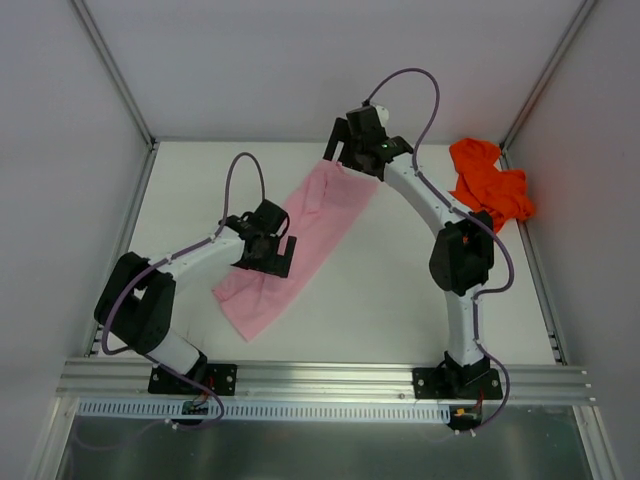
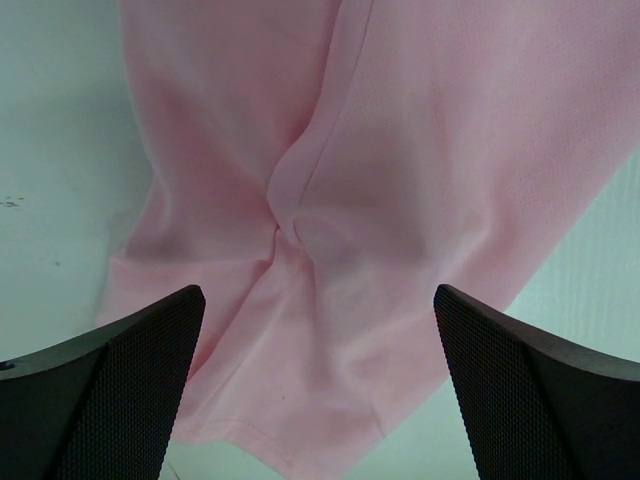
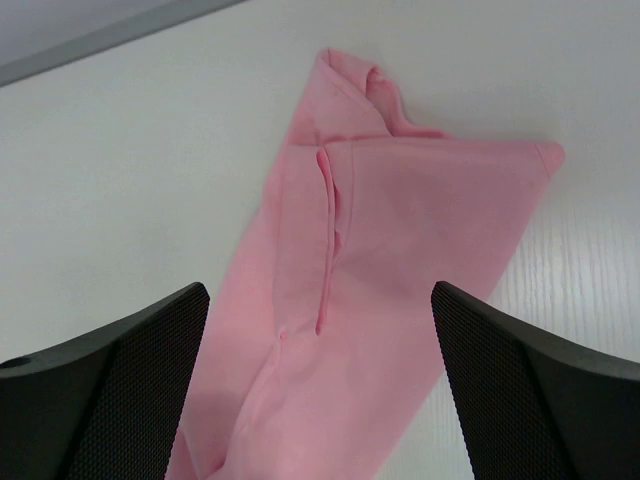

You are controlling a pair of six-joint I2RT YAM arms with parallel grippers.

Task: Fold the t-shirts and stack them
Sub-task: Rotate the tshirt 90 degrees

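From above, two shirts lie on the table (image 1: 380, 300) — one pink shirt (image 1: 312, 222), a long diagonal strip mid-table, one orange shirt (image 1: 488, 182) crumpled far right; left wrist: left gripper (image 2: 318, 298) gaping, empty, over pink cloth; right wrist: right gripper (image 3: 320, 295) likewise.

On the white flat tabletop (image 1: 380, 300), laid flat: a light pink cloth t-shirt (image 1: 312, 222), gathered into a long strip slanting from toward the near left corner up to the far edge's middle. Heaped in the far right corner: a bright orange-red cloth t-shirt (image 1: 488, 185), crumpled, well apart.
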